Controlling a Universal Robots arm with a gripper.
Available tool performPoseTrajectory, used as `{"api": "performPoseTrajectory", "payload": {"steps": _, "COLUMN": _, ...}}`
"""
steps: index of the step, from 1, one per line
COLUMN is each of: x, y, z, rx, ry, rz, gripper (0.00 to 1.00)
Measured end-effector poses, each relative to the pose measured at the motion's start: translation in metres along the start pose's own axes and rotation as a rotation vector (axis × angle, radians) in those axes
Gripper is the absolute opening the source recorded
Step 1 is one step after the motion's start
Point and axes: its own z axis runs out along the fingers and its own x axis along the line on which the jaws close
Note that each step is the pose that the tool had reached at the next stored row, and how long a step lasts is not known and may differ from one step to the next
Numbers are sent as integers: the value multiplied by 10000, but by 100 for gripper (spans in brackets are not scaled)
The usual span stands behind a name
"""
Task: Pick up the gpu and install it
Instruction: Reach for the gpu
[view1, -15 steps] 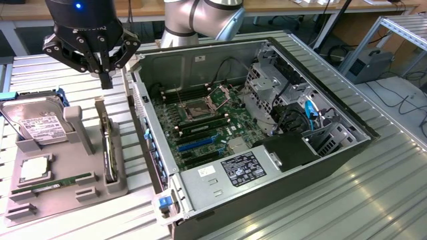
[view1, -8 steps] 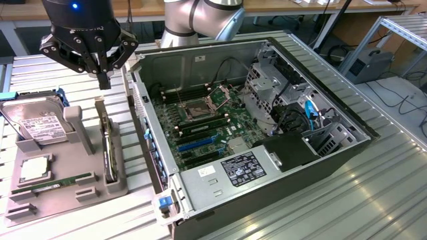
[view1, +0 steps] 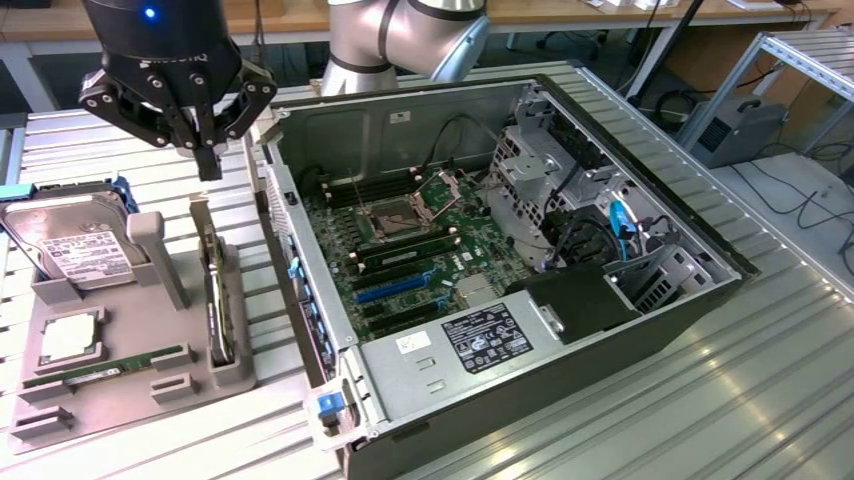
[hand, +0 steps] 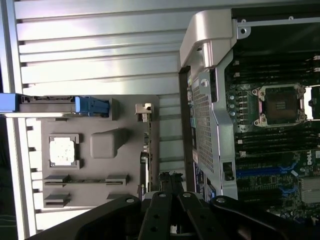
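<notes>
Ribbed aluminium table (view1: 667, 420), bearing all items. Black open-sided computer tower case (view1: 641, 130), laid flat, green motherboard (view1: 400, 250) exposed with its expansion slots free. Grey moulded parts holder (view1: 120, 390), just beside the case on the exterior view's left. Black jointed gripper (view1: 208, 165), fingers pressed together on nothing, hung over the holder close above one end of the card. Silver hard drive with white label (view1: 80, 245), leaning in its cradle. The gpu (view1: 216, 300), a thin dark expansion card, stood on edge in the holder slot nearest the case, not yet lifted; seen from the wrist (hand: 146, 145) just ahead of the closed fingertips (hand: 170, 180). Judged light, stiff and fragile: best pinched across its upper edge, near mid-length for balance, off the connector edge. Square silvery processor chip (view1: 67, 340), flat in its recess. Narrow green memory stick (view1: 114, 365), lying in its groove.
</notes>
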Motion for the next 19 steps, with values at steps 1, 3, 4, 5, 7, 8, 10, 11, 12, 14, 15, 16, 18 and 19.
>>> {"api": "performPoseTrajectory", "payload": {"steps": 1, "x": 0, "y": -7, "z": 0, "rx": 1, "ry": 0, "rz": 0, "gripper": 11}}
{"api": "performPoseTrajectory", "payload": {"steps": 3, "x": -2, "y": -22, "z": -1, "rx": 2, "ry": 0, "rz": 0, "gripper": 11}}
{"api": "performPoseTrajectory", "payload": {"steps": 4, "x": -2, "y": -31, "z": -1, "rx": 2, "ry": -1, "rz": 0, "gripper": 11}}
{"api": "performPoseTrajectory", "payload": {"steps": 5, "x": -3, "y": -42, "z": -1, "rx": 2, "ry": 0, "rz": 1, "gripper": 11}}
{"api": "performPoseTrajectory", "payload": {"steps": 7, "x": -5, "y": -63, "z": -3, "rx": 4, "ry": 1, "rz": 0, "gripper": 11}}
{"api": "performPoseTrajectory", "payload": {"steps": 8, "x": -6, "y": -74, "z": -3, "rx": 3, "ry": 0, "rz": 0, "gripper": 11}}
{"api": "performPoseTrajectory", "payload": {"steps": 10, "x": -8, "y": -98, "z": -3, "rx": 2, "ry": 0, "rz": 0, "gripper": 11}}
{"api": "performPoseTrajectory", "payload": {"steps": 11, "x": -9, "y": -109, "z": -4, "rx": 3, "ry": 0, "rz": 0, "gripper": 11}}
{"api": "performPoseTrajectory", "payload": {"steps": 12, "x": -9, "y": -118, "z": -4, "rx": 2, "ry": 0, "rz": 0, "gripper": 11}}
{"api": "performPoseTrajectory", "payload": {"steps": 14, "x": -11, "y": -139, "z": -5, "rx": 2, "ry": 0, "rz": 0, "gripper": 11}}
{"api": "performPoseTrajectory", "payload": {"steps": 15, "x": -12, "y": -149, "z": -5, "rx": 3, "ry": 0, "rz": -1, "gripper": 11}}
{"api": "performPoseTrajectory", "payload": {"steps": 16, "x": -12, "y": -160, "z": -6, "rx": 3, "ry": 0, "rz": 0, "gripper": 11}}
{"api": "performPoseTrajectory", "payload": {"steps": 18, "x": -14, "y": -180, "z": -6, "rx": 3, "ry": 0, "rz": 0, "gripper": 11}}
{"api": "performPoseTrajectory", "payload": {"steps": 19, "x": -14, "y": -196, "z": -7, "rx": 2, "ry": 0, "rz": 0, "gripper": 11}}
